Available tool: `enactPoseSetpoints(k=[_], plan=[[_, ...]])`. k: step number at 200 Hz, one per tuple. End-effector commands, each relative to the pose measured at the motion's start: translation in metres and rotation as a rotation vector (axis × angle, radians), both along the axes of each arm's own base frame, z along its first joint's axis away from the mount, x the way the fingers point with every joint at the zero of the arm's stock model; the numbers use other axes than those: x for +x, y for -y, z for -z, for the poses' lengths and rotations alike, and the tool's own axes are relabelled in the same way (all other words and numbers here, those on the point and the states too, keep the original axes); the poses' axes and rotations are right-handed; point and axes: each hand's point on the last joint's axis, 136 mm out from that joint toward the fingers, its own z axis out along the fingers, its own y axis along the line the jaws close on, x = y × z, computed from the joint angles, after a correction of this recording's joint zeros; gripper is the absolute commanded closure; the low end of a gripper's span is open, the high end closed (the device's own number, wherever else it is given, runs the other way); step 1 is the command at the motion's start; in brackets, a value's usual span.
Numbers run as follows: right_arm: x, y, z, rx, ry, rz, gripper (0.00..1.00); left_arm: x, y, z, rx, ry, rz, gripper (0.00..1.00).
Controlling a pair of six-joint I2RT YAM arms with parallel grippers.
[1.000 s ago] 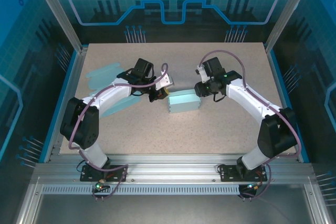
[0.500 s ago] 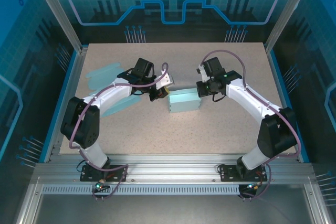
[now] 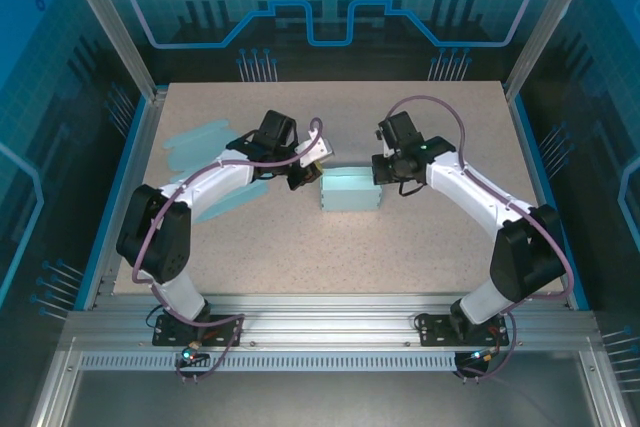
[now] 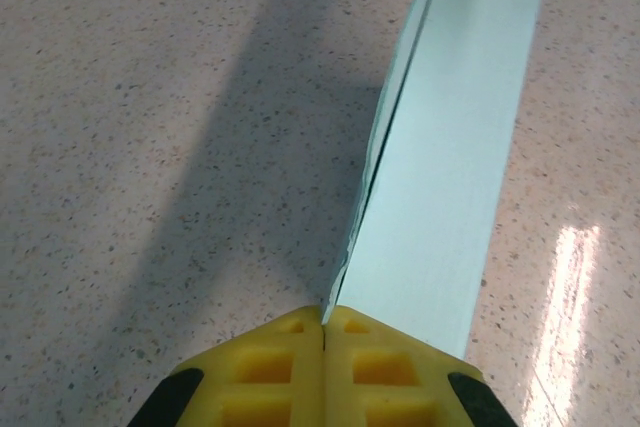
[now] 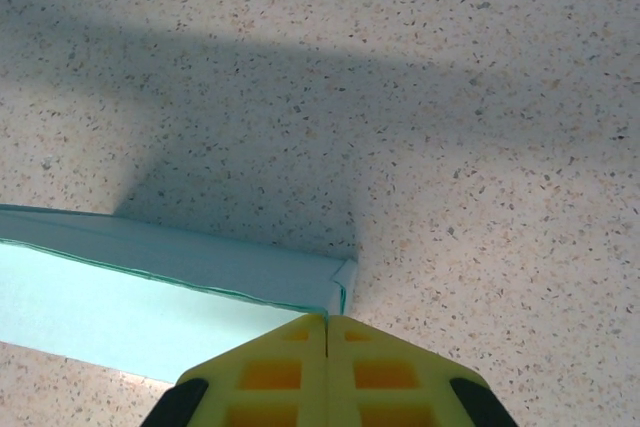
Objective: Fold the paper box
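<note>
A: Start at the left. What lies by the bench's (image 3: 420,247) left edge?

B: Flat pale blue paper sheets (image 3: 196,141) near the far-left corner, not yet folded, I judge. More blue shows under the left arm.

A: And the left arm?

B: Its elbow is bent out toward the left edge, and the forearm reaches inward to the right. The left end effector (image 3: 303,173) sits at the left end of the paper box (image 3: 351,190), its yellow pads (image 4: 270,372) pressed together. In the wrist view a thin box wall runs right into the seam between them. Whether paper is nipped there I cannot tell.

A: The box itself?

B: It stands mid-bench, a little toward the far edge, as a closed-looking rectangular block. The walls are up, so most of the folding looks done. The end flaps likely want tucking.

A: Right side?

B: The right arm mirrors the left, elbow out toward the right edge. The right end effector (image 3: 381,171) meets the box's right end, pads closed tight, with the box corner just at their tips.
</note>
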Motion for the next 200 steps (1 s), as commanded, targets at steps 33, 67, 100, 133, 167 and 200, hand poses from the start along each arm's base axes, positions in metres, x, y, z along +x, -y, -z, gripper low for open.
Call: enactPoseSetpoints(k=[33,67,100,133,167,200], plan=[[-0.01,-0.008,0.009,-0.072,0.029,0.026,1.0,0.006,-0.003,0.015,0.056,-0.1,-0.263,0.83],[-0.008,-0.008,0.004,-0.097,0.071,0.002,1.0,0.007,-0.014,0.012,0.058,-0.105,-0.349,0.79],[-0.007,-0.007,0.001,-0.121,0.079,-0.021,1.0,0.007,-0.02,0.008,0.089,-0.104,-0.368,0.67],[-0.008,-0.007,0.001,-0.132,0.078,-0.036,1.0,0.01,-0.028,0.0,0.088,-0.088,-0.403,0.6],[-0.007,-0.007,0.0,-0.144,0.077,-0.049,1.0,0.009,-0.032,-0.012,0.052,-0.097,-0.416,0.59],[-0.006,-0.007,-0.003,-0.147,0.083,-0.057,1.0,0.006,-0.037,-0.023,-0.021,-0.135,-0.418,0.62]])
